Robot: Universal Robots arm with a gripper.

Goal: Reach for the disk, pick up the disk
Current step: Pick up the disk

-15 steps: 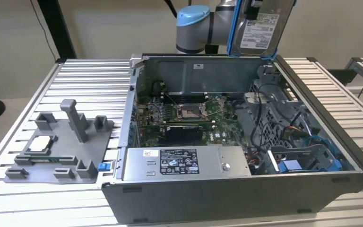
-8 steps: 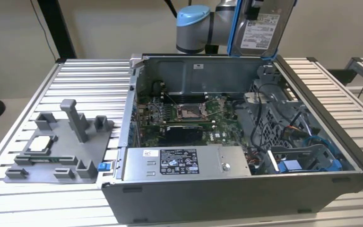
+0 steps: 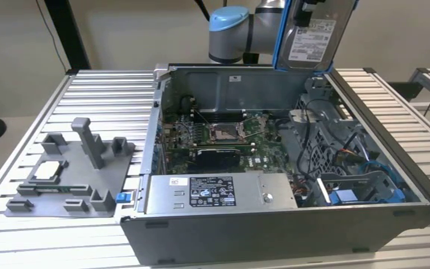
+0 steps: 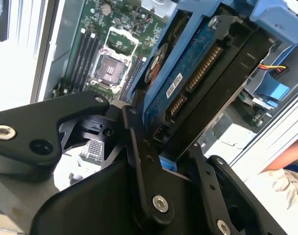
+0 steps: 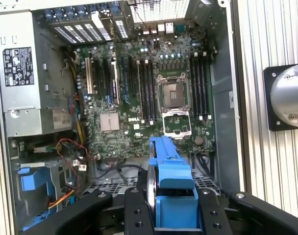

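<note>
Item: the disk (image 3: 313,35), blue-bracketed, held upright in the air above the open computer case (image 3: 275,168). My end effector (image 5: 174,215) is clamped on its broad faces. Motherboard (image 5: 154,93) below; grey fixture tray (image 3: 73,174) on tabletop (image 3: 103,89), well apart.

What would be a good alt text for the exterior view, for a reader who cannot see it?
A robot arm's end effector holds a flat silver-grey metal disk with a blue plastic bracket in the air above an open grey metal computer case on a slatted metal table. A grey plastic fixture tray lies at the exterior view's left.
</note>
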